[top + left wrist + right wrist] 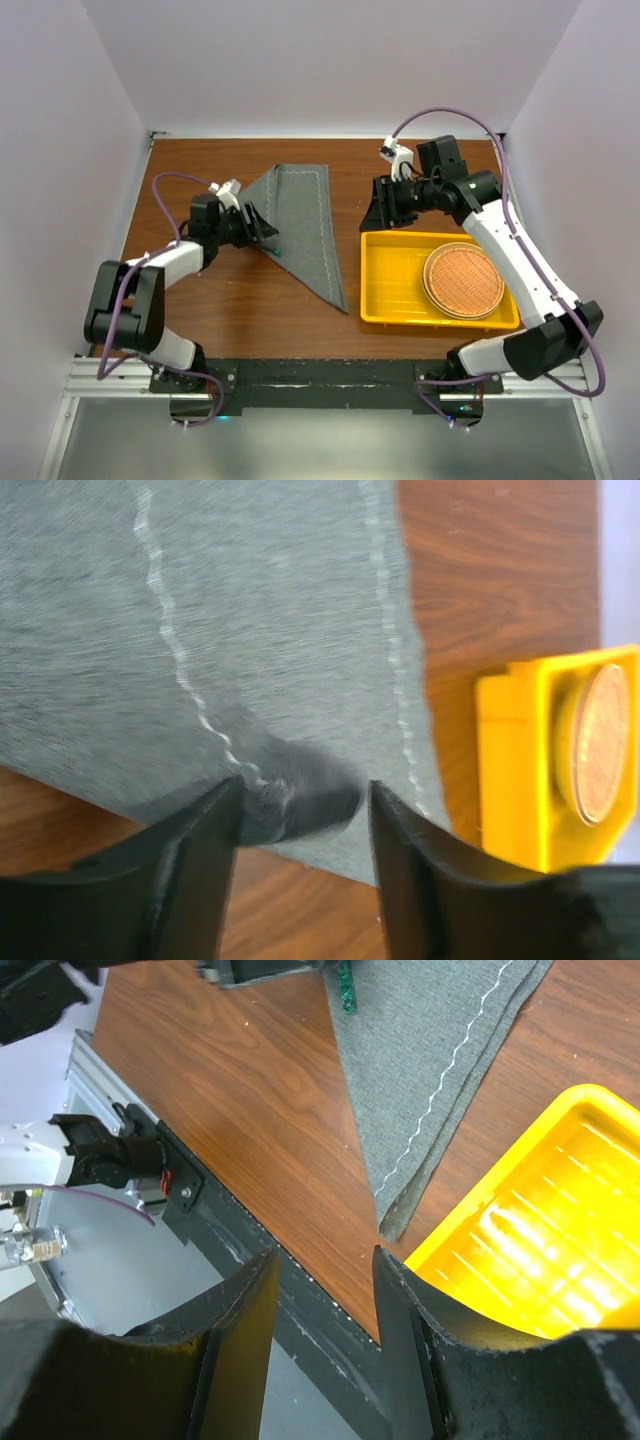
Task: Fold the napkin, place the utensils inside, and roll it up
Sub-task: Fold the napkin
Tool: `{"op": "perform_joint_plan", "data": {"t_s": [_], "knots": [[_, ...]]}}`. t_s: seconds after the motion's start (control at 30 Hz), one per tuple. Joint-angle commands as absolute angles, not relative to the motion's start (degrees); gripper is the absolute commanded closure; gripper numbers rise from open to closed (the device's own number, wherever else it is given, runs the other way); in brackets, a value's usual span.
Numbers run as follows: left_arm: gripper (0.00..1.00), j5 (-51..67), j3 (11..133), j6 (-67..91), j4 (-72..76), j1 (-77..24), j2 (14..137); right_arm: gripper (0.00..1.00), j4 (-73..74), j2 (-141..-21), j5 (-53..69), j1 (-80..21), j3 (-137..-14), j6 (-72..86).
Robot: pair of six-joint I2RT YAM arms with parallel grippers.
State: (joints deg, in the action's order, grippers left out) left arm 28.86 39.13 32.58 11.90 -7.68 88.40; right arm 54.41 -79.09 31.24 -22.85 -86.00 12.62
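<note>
Left gripper [305,790], jaws apart at the napkin's [305,215] left edge, should lift straight up without ruffling the fold. Right gripper [325,1260] hangs open, empty.

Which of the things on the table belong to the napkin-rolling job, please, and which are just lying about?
For the job: folded grey napkin; teal utensil at its edge.
Just lying about: yellow tray; round woven mat inside it.

The top external camera looks steeply down from behind the arm bases [187,381] over the whole table [250,300]. The left wrist camera sits close above the napkin [250,610], facing the yellow tray [510,770]. The right wrist one, higher, faces the table's near edge and shares both.
</note>
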Motion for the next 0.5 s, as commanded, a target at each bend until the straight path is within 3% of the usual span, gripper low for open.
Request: {"op": "perform_joint_plan", "data": {"t_s": [0.0, 0.17, 0.27, 0.3, 0.47], "knots": [[0.32, 33.9, 38.8, 34.7, 16.1, -5.6, 82.4, 0.53, 53.3, -80.7, 32.1, -22.8, -88.1, 13.3], [0.23, 40.4, 42.1, 41.2, 24.0, -2.7, 87.1, 0.53, 53.3, -83.8, 32.1, -22.9, -90.6, 13.4], [0.42, 39.9, 47.1, 41.6, 21.6, -1.1, 92.2, 0.52, 53.5, -85.6, 31.9, -22.8, -93.0, 13.3], [0.57, 40.4, 49.5, 42.1, 22.8, -0.4, 93.8, 0.52, 53.5, -86.6, 31.8, -22.9, -93.6, 13.2], [0.72, 41.3, 56.9, 47.6, 29.0, 1.6, 105.4, 0.52, 53.1, -89.0, 32.3, -22.8, -94.0, 12.9]]}}
